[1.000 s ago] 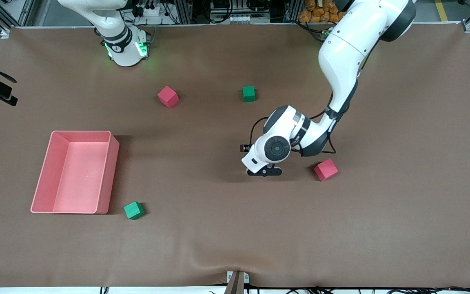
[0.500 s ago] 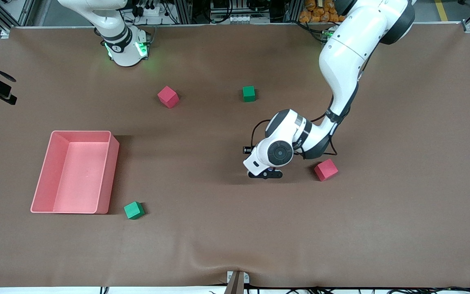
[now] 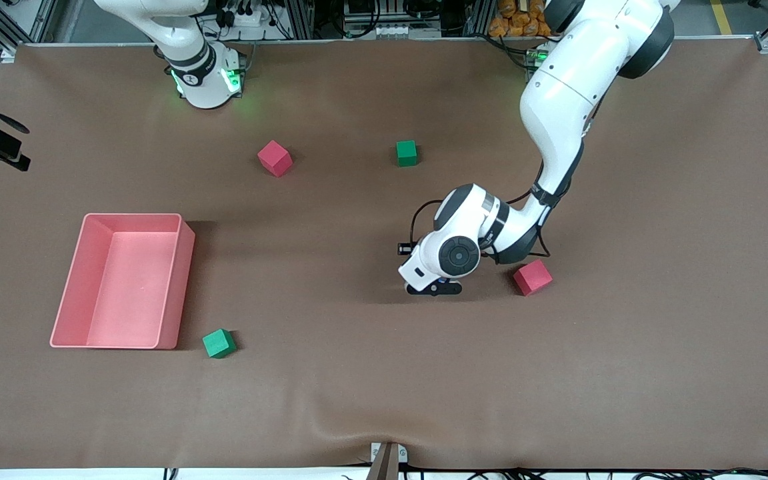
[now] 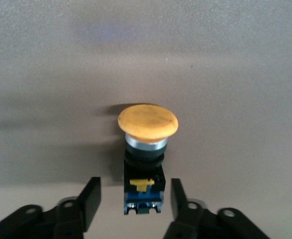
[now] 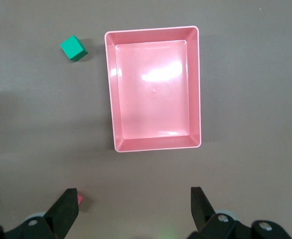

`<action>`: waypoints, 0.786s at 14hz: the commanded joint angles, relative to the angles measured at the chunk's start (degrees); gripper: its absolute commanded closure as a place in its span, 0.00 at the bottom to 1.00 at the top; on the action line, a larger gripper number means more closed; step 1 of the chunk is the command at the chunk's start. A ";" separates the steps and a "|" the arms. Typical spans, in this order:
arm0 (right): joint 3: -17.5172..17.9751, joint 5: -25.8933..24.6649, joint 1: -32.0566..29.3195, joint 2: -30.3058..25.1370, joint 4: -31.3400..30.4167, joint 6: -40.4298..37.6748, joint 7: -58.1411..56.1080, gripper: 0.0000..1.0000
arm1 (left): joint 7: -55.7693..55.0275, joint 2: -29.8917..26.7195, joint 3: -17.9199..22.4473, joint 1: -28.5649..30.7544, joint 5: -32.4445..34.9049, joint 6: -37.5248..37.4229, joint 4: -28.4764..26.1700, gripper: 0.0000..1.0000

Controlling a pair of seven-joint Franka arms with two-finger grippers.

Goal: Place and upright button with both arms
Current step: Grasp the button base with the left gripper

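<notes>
The button (image 4: 147, 149) shows in the left wrist view: orange cap, black body, bluish end toward the gripper. It sits between the fingers of my left gripper (image 4: 134, 183), which is open with a gap on each side. In the front view the left gripper (image 3: 433, 288) is low at the table mid-table, and its hand hides the button. My right gripper (image 5: 133, 191) is open and empty, high over the table. It shows at the far left edge of the front view, partly cut off; that arm waits.
A pink bin (image 3: 179, 293) (image 5: 110, 89) stands toward the right arm's end, with a green cube (image 3: 219, 343) (image 5: 73, 48) beside it. A pink cube (image 3: 532, 277) lies close beside the left hand. Another pink cube (image 3: 275, 158) and a green cube (image 3: 407, 153) lie nearer the bases.
The left hand has shifted a little toward the front camera and turned slightly. The cubes, the bin and the right arm have not moved.
</notes>
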 commanded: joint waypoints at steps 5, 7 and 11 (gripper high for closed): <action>0.36 -0.08 -0.34 -0.69 0.16 -0.75 -0.86 0.00 | -0.71 0.95 0.19 -0.47 -1.18 0.47 1.75 1.00; 0.36 -0.08 -0.43 -0.69 0.16 -0.84 -0.86 0.00 | -4.22 0.60 0.01 -0.56 -1.18 0.82 1.84 1.00; 0.36 -0.08 -0.34 -0.78 -0.02 -0.84 -0.86 0.00 | -11.34 -2.38 -0.52 -1.25 -1.10 2.84 1.84 1.00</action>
